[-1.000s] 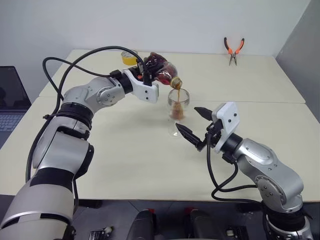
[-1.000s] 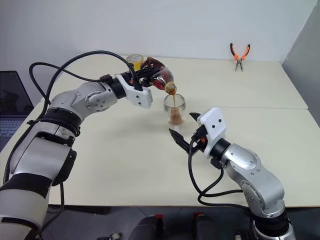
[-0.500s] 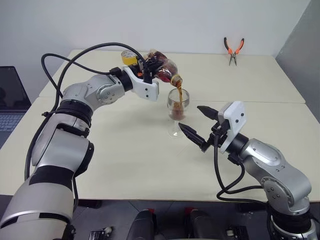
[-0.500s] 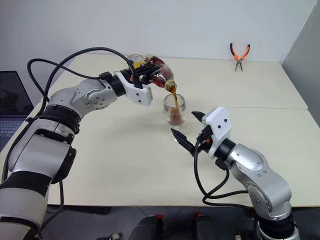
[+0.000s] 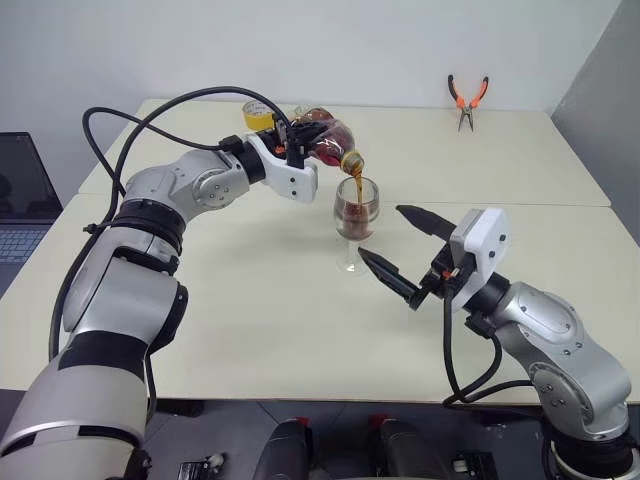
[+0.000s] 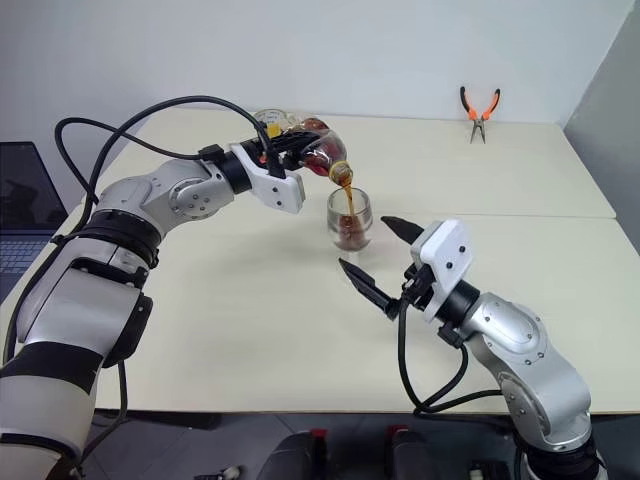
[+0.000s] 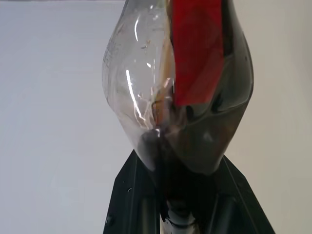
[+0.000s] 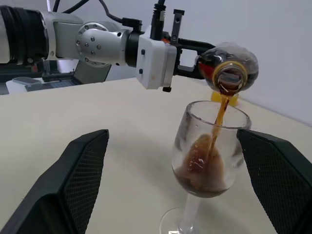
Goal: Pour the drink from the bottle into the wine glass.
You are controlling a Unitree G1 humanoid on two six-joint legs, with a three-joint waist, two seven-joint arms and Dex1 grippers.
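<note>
My left gripper (image 5: 304, 133) is shut on the clear bottle (image 5: 326, 137), held tilted with its open mouth over the wine glass (image 5: 355, 212). A thin brown stream of the drink (image 8: 220, 111) falls into the bowl, which holds dark liquid in its lower part. The bottle's red label (image 7: 195, 53) shows close up between my left fingers (image 7: 131, 195). The glass stands upright on the table. My right gripper (image 5: 379, 230) is open just right of the glass stem, and its fingers (image 8: 73, 185) flank the glass without touching it.
Orange-handled pliers (image 5: 466, 98) lie at the table's far right. A yellow tape roll (image 5: 257, 115) sits behind the bottle. A laptop (image 5: 20, 200) stands off the left edge. A seam (image 5: 520, 204) runs where two tabletops meet.
The drink level in the glass has risen as pouring goes on. My right hand has drawn back slightly from the glass and rolled a little. The left arm and bottle stayed put.
</note>
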